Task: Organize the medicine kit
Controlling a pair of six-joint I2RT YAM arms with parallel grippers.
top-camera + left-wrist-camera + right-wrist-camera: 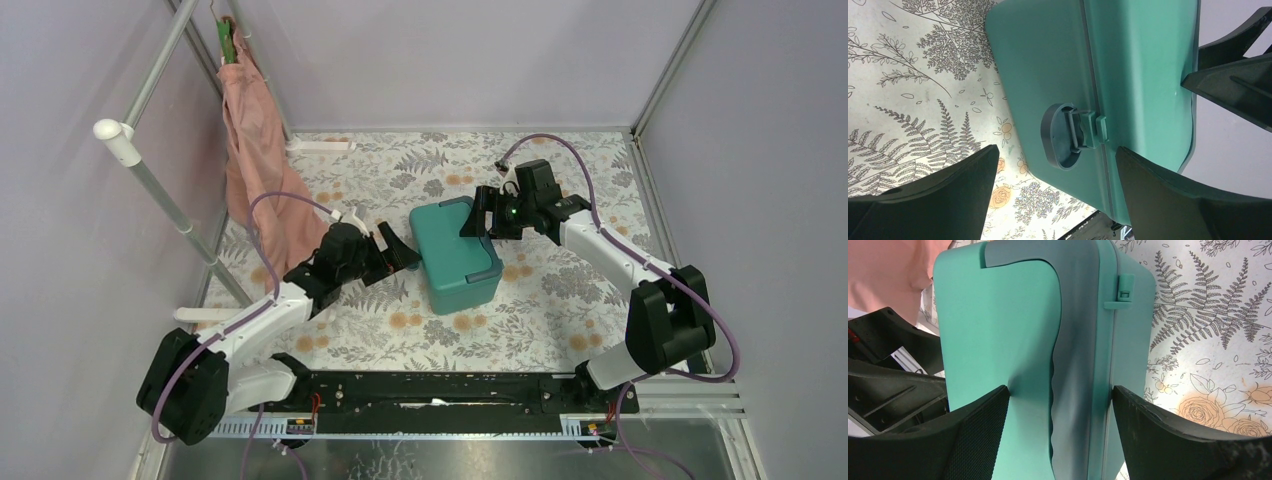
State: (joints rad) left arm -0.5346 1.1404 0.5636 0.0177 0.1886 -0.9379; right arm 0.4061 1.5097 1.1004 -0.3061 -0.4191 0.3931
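Two arms are reaching inward over the floral-patterned desk (560, 290) toward one closed box. At the far left, a pink cloth (255, 160) is hanging, well apart from the arms' tips. The left arm is stretching low from its base, elbow bent and forearm angling up and to the right. The left end effector (400, 248) is pointing at the left side of the medicine kit (455, 262), just beside it. Its fingers are standing spread wide, released and holding nothing, and in the wrist view they are framing the round grey latch (1065, 137) on the kit's wall. The kit is sitting flat near the middle of the desk with its lid down, turned slightly askew. The right arm is rising from its base, bending at the elbow and sloping down leftward, so the right end effector (484, 222) is hovering at the kit's far right corner. Its fingers are also standing apart, straddling the grey handle (1078, 350) on the lid. I cannot tell whether they are touching the plastic.
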